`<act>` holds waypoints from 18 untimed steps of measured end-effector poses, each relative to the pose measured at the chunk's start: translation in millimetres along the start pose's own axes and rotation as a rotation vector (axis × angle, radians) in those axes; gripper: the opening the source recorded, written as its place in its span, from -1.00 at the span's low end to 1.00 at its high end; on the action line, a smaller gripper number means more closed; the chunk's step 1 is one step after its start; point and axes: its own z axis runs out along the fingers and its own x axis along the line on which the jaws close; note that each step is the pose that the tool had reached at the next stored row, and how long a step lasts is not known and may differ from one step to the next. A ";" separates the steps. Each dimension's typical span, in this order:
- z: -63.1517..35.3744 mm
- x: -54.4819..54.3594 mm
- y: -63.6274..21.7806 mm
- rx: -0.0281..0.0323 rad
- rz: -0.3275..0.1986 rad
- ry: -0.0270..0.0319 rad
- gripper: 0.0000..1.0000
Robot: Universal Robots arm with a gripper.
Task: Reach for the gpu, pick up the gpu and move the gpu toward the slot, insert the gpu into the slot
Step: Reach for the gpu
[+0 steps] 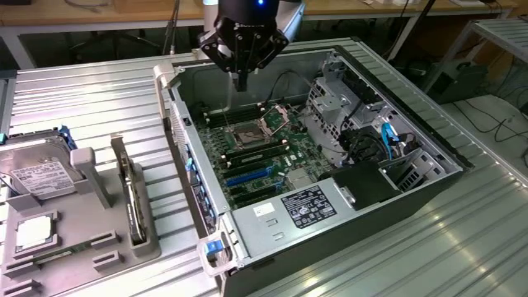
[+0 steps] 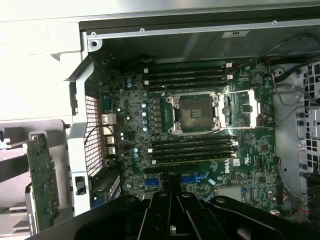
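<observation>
The gpu (image 1: 132, 198) stands on edge in a grey holder (image 1: 83, 247) on the exterior view's left, outside the computer case; in the wrist view the gpu (image 2: 42, 180) shows its greenish-brown back. The slot (image 1: 247, 177) is a bright-blue strip on the motherboard, below the black memory strips, and the slot (image 2: 195, 177) lies just beyond my fingers in the wrist view. My gripper (image 1: 240, 83) hangs over the far end of the open case, above the motherboard, shut with nothing in it. Seen from the wrist, the gripper (image 2: 170, 185) has its fingers pressed together.
A silver hard drive (image 1: 33, 167) with a white label sits in the same holder. Inside the case are the CPU socket (image 1: 247, 133), a drive cage (image 1: 338, 105) with cables, and the power supply (image 1: 305, 207). The case walls (image 1: 177, 124) rise between gripper and holder.
</observation>
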 end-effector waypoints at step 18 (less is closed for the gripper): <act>-0.7 22.3 -3.8 -0.0001 0.000 0.0000 -0.79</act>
